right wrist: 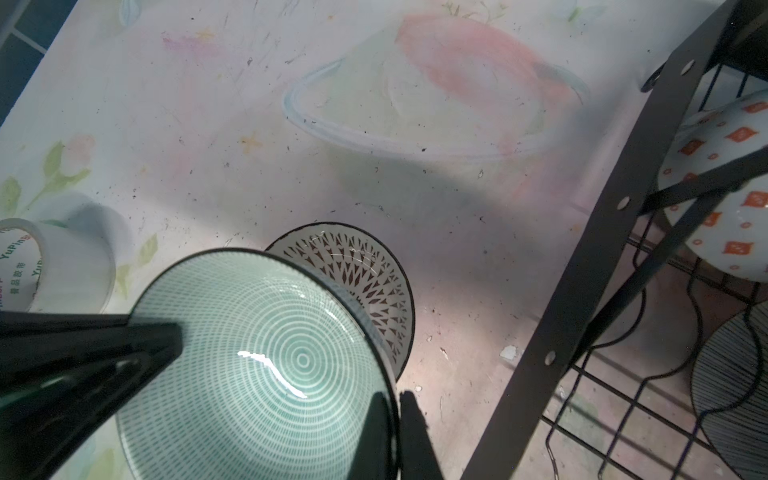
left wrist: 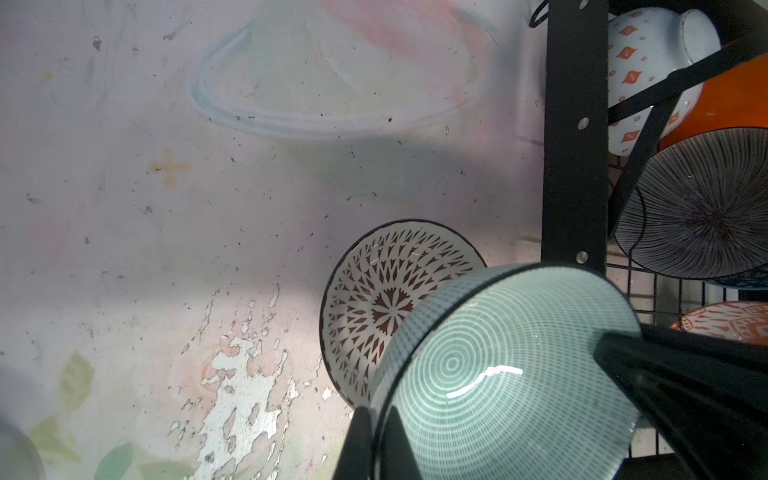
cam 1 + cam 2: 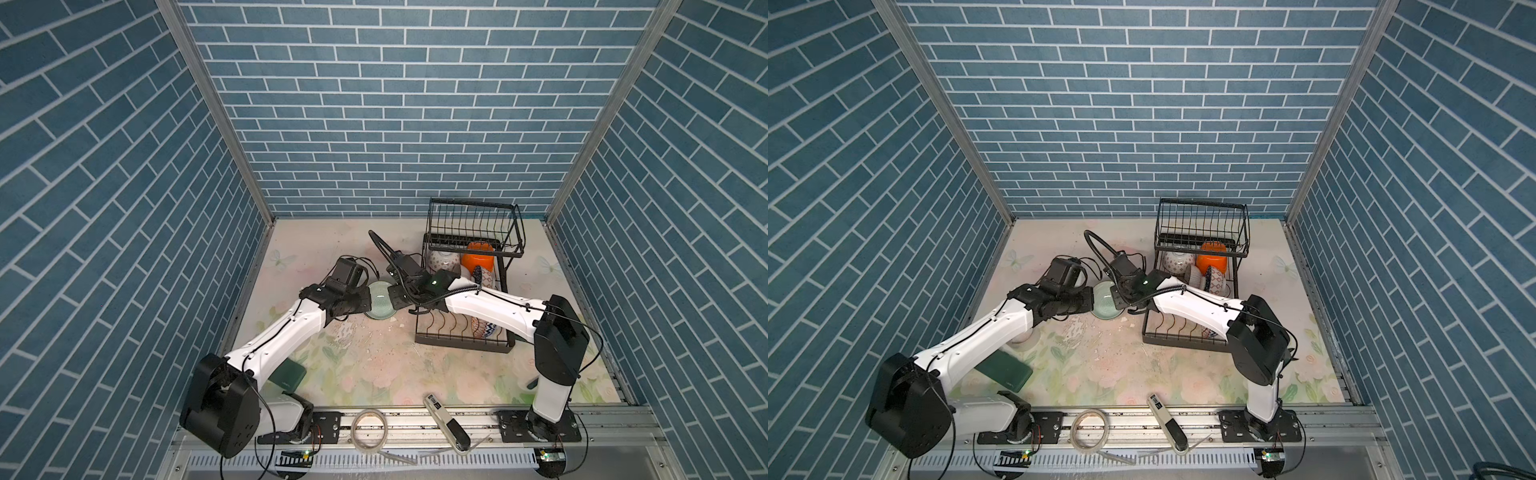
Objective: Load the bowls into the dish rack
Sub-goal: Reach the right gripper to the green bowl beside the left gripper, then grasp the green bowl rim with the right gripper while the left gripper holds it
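Note:
A pale green bowl [image 3: 380, 300] [image 3: 1106, 301] with ringed lines sits between my two grippers, just left of the dish rack [image 3: 465, 341] [image 3: 1183, 338]. My left gripper [image 2: 376, 415] [image 3: 369, 300] is shut on its left rim, one finger inside and one outside. On the opposite rim my right gripper [image 1: 397, 399] [image 3: 394, 300] is shut the same way. Under the green bowl [image 2: 498, 374] [image 1: 249, 365] a red-brown patterned bowl [image 2: 374, 299] [image 1: 365, 266] rests on the table; whether they touch I cannot tell. The rack holds several bowls, among them an orange one [image 3: 480, 262].
The rack's black post [image 2: 575, 124] [image 1: 602, 249] stands close beside the green bowl. A white tape roll [image 1: 50, 266] lies on the table near the left arm. A dark green flat object [image 3: 286, 374], another tape ring [image 3: 370, 428] and a hand tool [image 3: 446, 424] lie at the front.

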{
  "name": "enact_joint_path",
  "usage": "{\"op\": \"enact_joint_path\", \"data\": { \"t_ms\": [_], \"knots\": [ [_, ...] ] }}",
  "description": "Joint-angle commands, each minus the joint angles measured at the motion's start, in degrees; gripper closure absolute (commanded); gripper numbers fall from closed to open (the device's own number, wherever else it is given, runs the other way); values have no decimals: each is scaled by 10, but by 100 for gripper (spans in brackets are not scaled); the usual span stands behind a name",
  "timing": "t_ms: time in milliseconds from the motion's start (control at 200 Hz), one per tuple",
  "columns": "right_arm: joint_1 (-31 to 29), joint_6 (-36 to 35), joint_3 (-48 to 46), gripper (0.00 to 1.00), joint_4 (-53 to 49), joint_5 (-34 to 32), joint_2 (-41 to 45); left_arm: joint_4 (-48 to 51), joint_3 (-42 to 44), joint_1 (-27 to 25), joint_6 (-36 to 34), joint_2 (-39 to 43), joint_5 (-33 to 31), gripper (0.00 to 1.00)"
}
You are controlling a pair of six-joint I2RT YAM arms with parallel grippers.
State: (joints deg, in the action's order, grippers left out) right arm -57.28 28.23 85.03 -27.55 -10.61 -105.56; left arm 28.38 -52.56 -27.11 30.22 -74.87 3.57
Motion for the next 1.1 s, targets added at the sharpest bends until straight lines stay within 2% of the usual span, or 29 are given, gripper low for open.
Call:
{"op": "enact_joint_path", "data": {
  "t_ms": [0,65,380,605,650,800,960,1020,1095],
  "knots": [
    [-2,-4,30,100,-24,-6,-22,-22,-2,0,-1,21,4,100],
    [-2,-4,34,100,-31,-5,-29,-23,-2,0,-2,23,4,100],
    [-2,-1,38,87,-41,-8,-45,-19,-3,1,-5,24,0,100],
    [-2,-5,35,86,-42,-7,-43,-18,-4,1,-7,26,-2,100],
    [-2,-4,33,87,-42,-7,-42,-18,-4,1,-7,25,-2,100],
    [-2,-5,25,100,-34,-6,-36,-18,-3,1,-8,26,-1,100],
    [-2,-8,17,100,-28,-5,-25,-18,-1,1,-8,27,-2,100],
    [-2,-9,16,100,-29,-7,-20,-18,0,1,-8,27,-2,92],
    [-2,-10,13,100,-30,-14,-12,-18,2,1,-8,28,-3,87]
  ]
}}
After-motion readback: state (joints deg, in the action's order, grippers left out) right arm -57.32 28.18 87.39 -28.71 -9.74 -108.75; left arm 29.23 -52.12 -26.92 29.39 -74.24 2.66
